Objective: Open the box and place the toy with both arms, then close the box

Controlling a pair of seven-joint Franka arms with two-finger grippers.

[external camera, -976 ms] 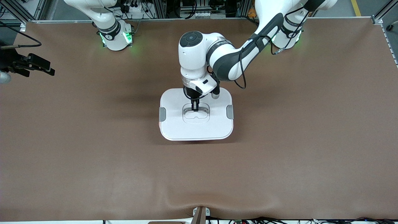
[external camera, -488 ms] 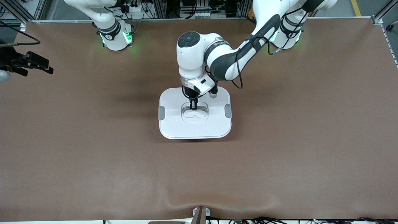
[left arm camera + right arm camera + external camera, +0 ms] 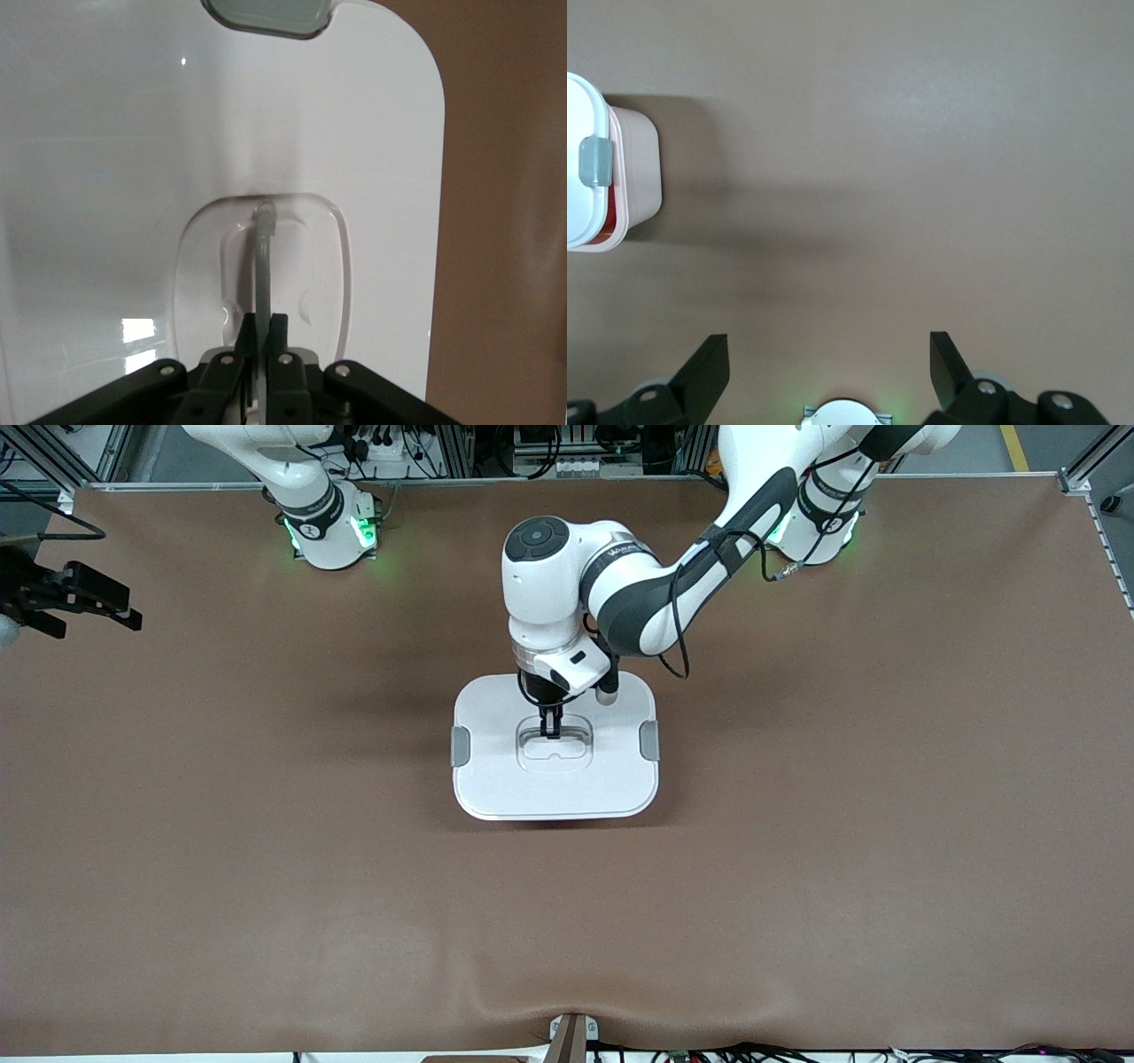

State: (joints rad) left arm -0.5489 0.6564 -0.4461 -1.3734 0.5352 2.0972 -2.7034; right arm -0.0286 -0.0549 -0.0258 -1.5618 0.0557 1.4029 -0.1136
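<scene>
Here, largest first.
Table: brown, wide; carries the box near its middle.
Left arm: reaching from its base to the middle of the table, wrist pointing down over the box.
Right arm: waiting, drawn off toward its own end of the table.
Box: standing on the table, open; pale pink tub seen under the lid in the right wrist view.
Lid: white, held up above the tub, with a sunken centre well.
Clips: grey, one on each short side of the lid, lying down against it.
Left end effector: down in the lid's well, fingers pinched together on the handle.
Right end effector: over the table's edge at the right arm's end, fingers wide apart, holding nothing.
Handle: thin translucent bar, upright in the well.
Toy: perhaps the red showing inside the tub, past the lid's edge.
</scene>
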